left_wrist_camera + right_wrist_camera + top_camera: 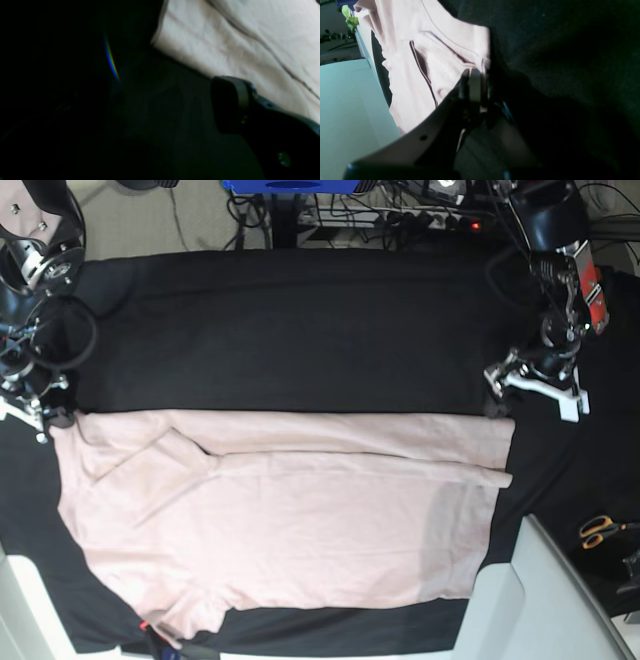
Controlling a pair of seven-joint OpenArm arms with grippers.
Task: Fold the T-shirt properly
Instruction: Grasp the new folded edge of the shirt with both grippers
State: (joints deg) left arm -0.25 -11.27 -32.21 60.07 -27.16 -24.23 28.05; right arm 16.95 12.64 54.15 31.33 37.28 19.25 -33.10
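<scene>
T-shirt lies flat across the black surface, top edge folded down. Right gripper has its jaws clamped on the shirt's corner. Left gripper sits at the opposite corner, jaws open.

A: Left gripper: white plastic bracket pieces on black metal links, black cabling looped round the arm above, red label panel on the forearm. Wrist view shows a rounded black finger pad with a grey edge on a blue-grey bracket.

B: Right gripper: white bracket, black joints, round silver-and-black motor housings. Wrist view: pale finger plate, one screw hole in the dark arm.
</scene>
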